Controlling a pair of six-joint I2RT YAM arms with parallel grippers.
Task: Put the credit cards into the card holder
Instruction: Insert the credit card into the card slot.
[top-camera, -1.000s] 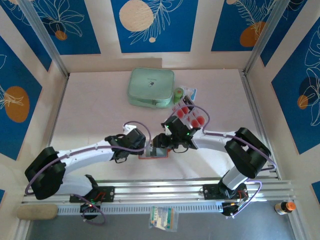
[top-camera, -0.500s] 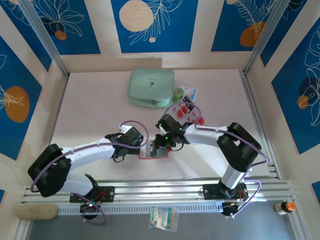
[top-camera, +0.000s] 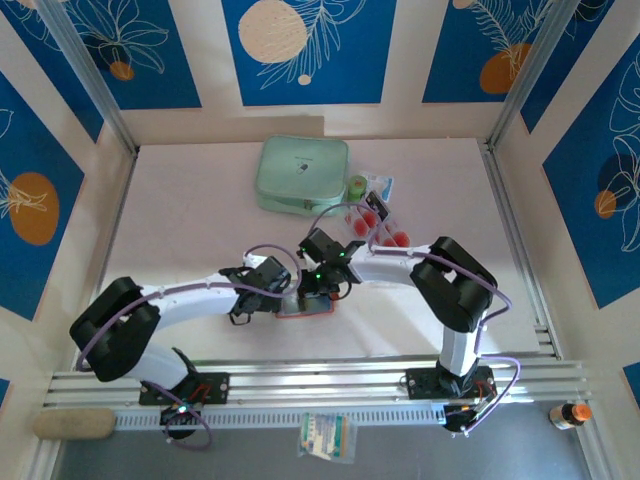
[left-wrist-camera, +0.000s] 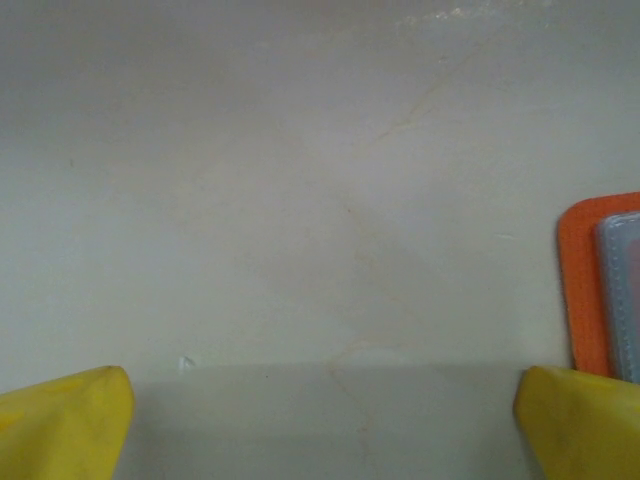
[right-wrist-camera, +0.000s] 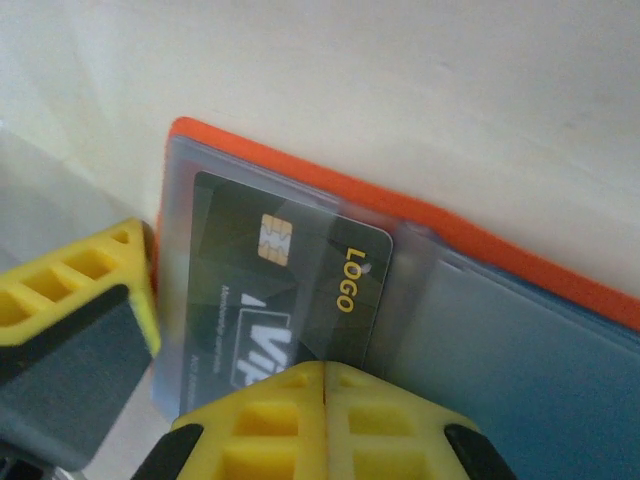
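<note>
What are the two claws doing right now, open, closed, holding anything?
Left gripper: open, empty, beside the card holder.
Right gripper: over the holder at a black card; closed, whether it holds anything cannot be told.

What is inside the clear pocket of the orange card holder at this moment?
A dark card with a gold chip and the word LOGO lies inside the card holder. Its near edge is covered by the right gripper's fingers, so that end cannot be seen.

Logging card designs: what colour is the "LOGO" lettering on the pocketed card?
Yellow lettering on a dark card; right wrist view.
</note>
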